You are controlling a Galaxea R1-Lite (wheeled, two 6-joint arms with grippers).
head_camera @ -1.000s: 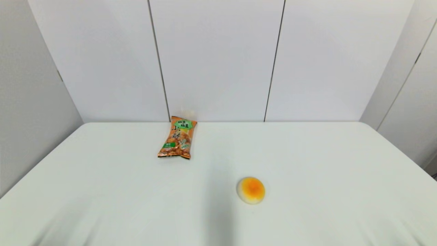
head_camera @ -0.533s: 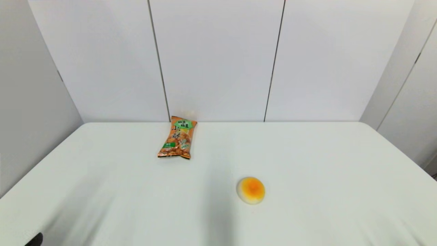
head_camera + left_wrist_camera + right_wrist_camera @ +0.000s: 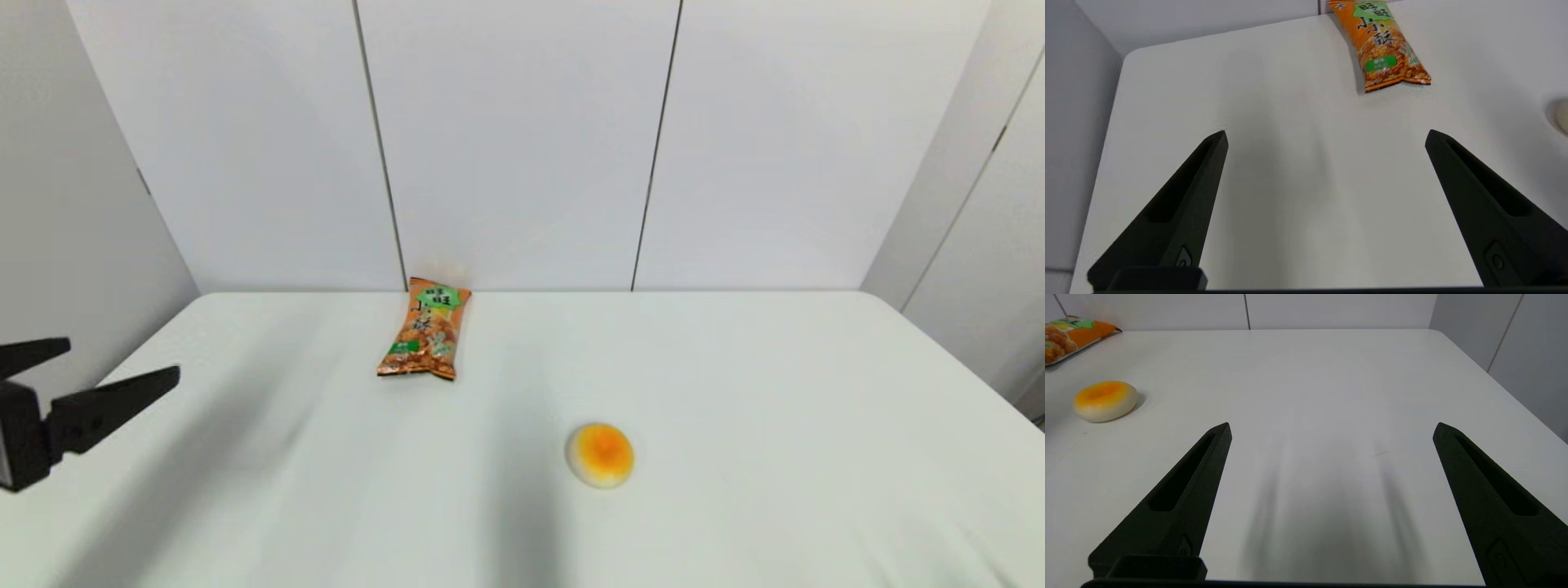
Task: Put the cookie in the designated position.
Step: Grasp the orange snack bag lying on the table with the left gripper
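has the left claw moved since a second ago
Yes. The left claw, absent earlier, has come up over the table's left edge, toward the cookie.

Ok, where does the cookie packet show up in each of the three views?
Head view: the cookie lies flat at the table's far edge, left of centre, by the wall.
Left wrist view: the cookie is ahead of the open left gripper, untouched.
Right wrist view: only one end of the cookie shows at the picture's edge, far from the open right gripper.
Shared landmark: the dome, nearer the robot than the cookie.
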